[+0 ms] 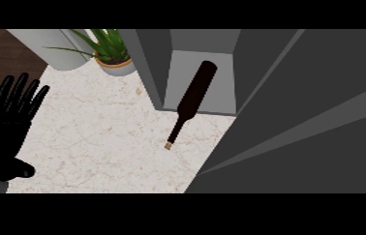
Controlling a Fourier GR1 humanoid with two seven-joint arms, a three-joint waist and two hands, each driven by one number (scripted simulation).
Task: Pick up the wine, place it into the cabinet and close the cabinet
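Left hand (18, 108): at the worktop's (100, 142) left edge, fingers straight and spread, holding nothing. Potted plant (111, 52): far edge of the worktop, just left of the cabinet (154, 60). Wine bottle (194, 94): slanted, base inside the open cabinet, neck projecting out over the worktop. Cabinet door (300, 132): open, at right.

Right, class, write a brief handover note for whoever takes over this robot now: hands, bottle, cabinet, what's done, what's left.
Left hand: open, resting at the view's left edge, holding nothing. Right hand: not in view.
Wine bottle: base inside the open cabinet, neck sticking out over the counter.
Done: bottle in the cabinet, no hand on it.
Left: probably push it fully in, then shut the door.
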